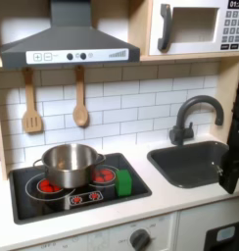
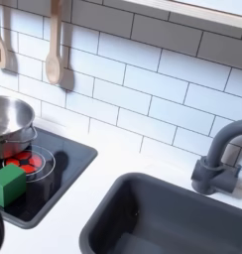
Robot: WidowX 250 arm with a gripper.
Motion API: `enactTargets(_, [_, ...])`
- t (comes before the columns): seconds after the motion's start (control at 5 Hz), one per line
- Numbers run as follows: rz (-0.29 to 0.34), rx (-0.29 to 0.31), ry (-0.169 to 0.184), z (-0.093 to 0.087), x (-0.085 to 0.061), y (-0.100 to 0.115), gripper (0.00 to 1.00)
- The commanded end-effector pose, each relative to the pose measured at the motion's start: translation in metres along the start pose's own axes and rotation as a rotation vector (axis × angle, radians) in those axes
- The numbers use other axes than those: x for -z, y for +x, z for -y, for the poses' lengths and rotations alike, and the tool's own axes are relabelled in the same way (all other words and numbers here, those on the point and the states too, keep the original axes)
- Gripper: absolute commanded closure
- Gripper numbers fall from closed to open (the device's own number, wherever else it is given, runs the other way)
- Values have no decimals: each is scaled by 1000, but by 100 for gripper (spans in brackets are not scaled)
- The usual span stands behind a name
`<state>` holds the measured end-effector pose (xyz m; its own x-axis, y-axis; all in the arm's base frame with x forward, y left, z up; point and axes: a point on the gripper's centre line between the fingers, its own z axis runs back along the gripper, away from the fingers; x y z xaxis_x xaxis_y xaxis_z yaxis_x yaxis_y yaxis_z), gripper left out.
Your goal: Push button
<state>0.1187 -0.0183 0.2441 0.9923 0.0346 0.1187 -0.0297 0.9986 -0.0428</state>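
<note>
The likeliest button is among the small controls on the range hood (image 1: pixel 68 39) in the upper left of the first exterior view, a row of dark dots (image 1: pixel 74 57) along its front strip; the microwave keypad (image 1: pixel 234 25) at upper right is another candidate, and which one is meant I cannot tell. Below the hood, the steel pot (image 1: pixel 69 164) sits on the stove (image 1: pixel 131 188) with a green block (image 1: pixel 123 181) just beside it. At the right edge of the first exterior view, a dark shape (image 1: pixel 232 169) near the sink (image 1: pixel 175 162) may be the arm; whether its claw is open or closed I cannot tell. Nothing touches any button, so the press appears wholly undone.
</note>
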Motion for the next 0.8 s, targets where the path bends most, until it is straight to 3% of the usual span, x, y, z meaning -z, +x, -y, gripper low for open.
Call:
enactTargets(0.0, [0, 2, 0, 0, 0, 0, 0])
enactTargets(0.6, [86, -32, 15, -17, -3, 34, 0])
